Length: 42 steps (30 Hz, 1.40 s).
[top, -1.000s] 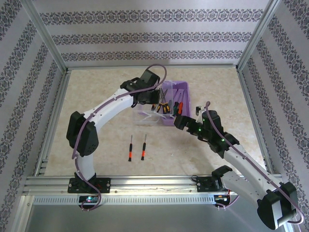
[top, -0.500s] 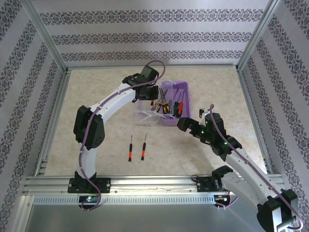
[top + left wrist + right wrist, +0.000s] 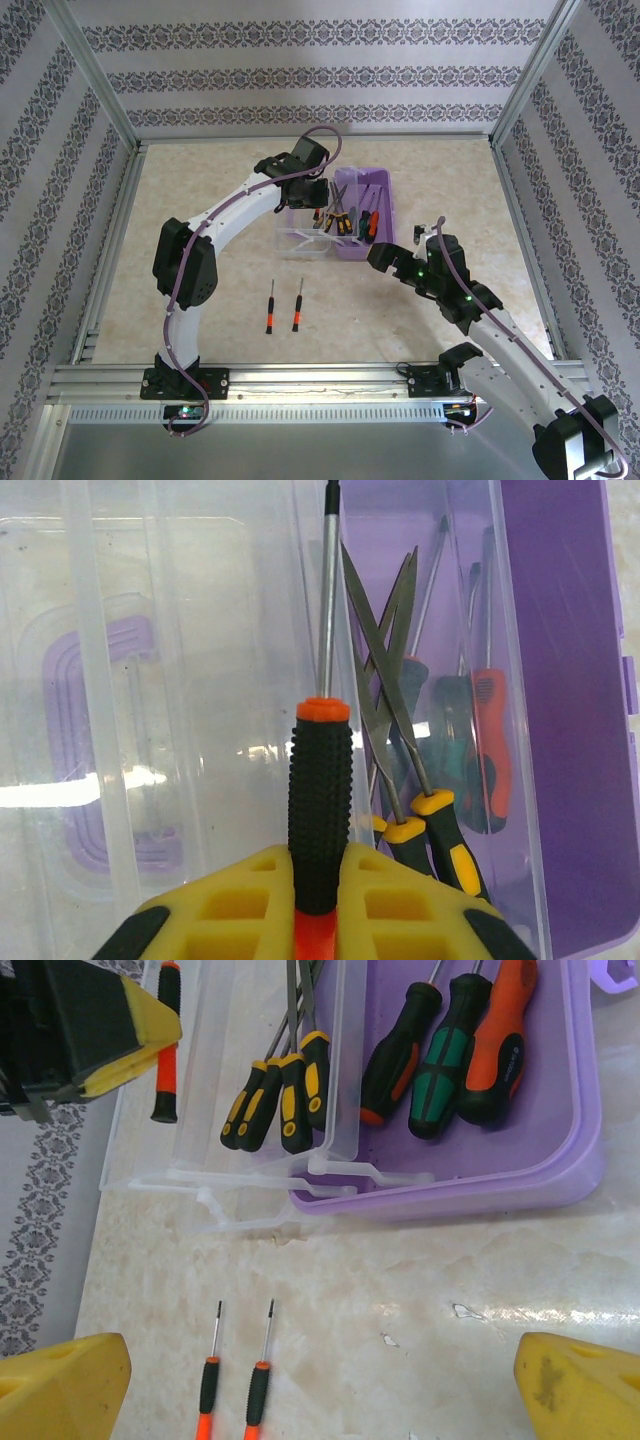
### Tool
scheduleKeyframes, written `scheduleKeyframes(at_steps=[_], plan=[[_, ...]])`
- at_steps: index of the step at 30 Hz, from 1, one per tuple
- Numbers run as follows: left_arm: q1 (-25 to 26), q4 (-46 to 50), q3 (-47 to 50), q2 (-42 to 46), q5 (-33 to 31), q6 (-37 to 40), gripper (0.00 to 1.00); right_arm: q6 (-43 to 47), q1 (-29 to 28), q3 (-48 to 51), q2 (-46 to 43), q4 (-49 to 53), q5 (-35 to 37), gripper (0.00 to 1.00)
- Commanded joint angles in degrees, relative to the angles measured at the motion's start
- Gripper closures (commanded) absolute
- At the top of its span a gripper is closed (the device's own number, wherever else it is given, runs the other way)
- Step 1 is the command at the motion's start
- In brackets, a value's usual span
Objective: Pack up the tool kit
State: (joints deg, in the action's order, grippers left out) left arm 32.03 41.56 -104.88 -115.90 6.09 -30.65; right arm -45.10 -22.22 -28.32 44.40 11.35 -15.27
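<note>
The tool kit's purple box (image 3: 380, 190) lies open, its clear lid (image 3: 298, 238) spread flat to the left. Black, green and orange-red screwdrivers (image 3: 448, 1052) lie in the purple half. Several yellow-and-black tools (image 3: 285, 1095) rest across the seam. My left gripper (image 3: 318, 865) hangs over the lid, shut on a black-and-orange screwdriver (image 3: 320, 800) whose shaft points away over the lid. My right gripper (image 3: 320, 1385) stands open above the table, in front of the box. Two small black-and-orange screwdrivers (image 3: 269, 307) (image 3: 298, 305) lie side by side on the table.
The marble-patterned table (image 3: 450, 180) is fenced by aluminium rails (image 3: 300, 372) and patterned walls. The left arm (image 3: 225, 215) arches over the table's left half. Bare table lies between the box and the two loose screwdrivers.
The left arm's elbow has swung a little right and its gripper has shifted slightly back over the lid, still on the screwdriver. The right gripper has drawn back a little from the box.
</note>
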Motion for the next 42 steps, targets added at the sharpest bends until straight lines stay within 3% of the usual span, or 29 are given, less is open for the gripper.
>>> scheduleKeyframes(at_steps=[1, 7, 19, 24, 29, 35, 42], plan=[[-1.18, 0.15, 1.18, -1.07, 1.25, -1.27, 0.85, -0.42, 0.65, 0.45, -0.09, 0.38, 0.83, 0.02], [-1.49, -0.76, 1.88, -1.04, 1.87, -1.56, 0.83, -0.93, 0.60, 0.78, 0.91, -0.60, -0.82, 0.02], [-1.79, -0.08, -0.91, 0.61, 4.69, -1.34, 0.68, -1.37, 0.59, 0.79, 0.51, -0.85, -0.86, 0.02], [-1.85, -0.17, -1.17, 4.20, 5.84, -0.32, 0.63, -1.29, 0.52, 0.45, 0.60, -0.72, -0.82, 0.02], [-2.14, 0.84, 0.95, 11.16, 2.28, 1.86, 0.55, -1.21, 0.26, 0.10, 1.28, -0.96, -0.64, 0.02], [-2.32, -2.88, 16.53, 24.95, -3.09, 2.29, 0.42, -0.67, -2.44, -0.11, 3.71, -2.93, -0.58, 0.02], [-2.54, -5.98, 43.72, 41.80, -5.61, -3.17, 0.41, 1.76, -12.77, -2.11, 8.39, -5.57, 2.43, 0.02]])
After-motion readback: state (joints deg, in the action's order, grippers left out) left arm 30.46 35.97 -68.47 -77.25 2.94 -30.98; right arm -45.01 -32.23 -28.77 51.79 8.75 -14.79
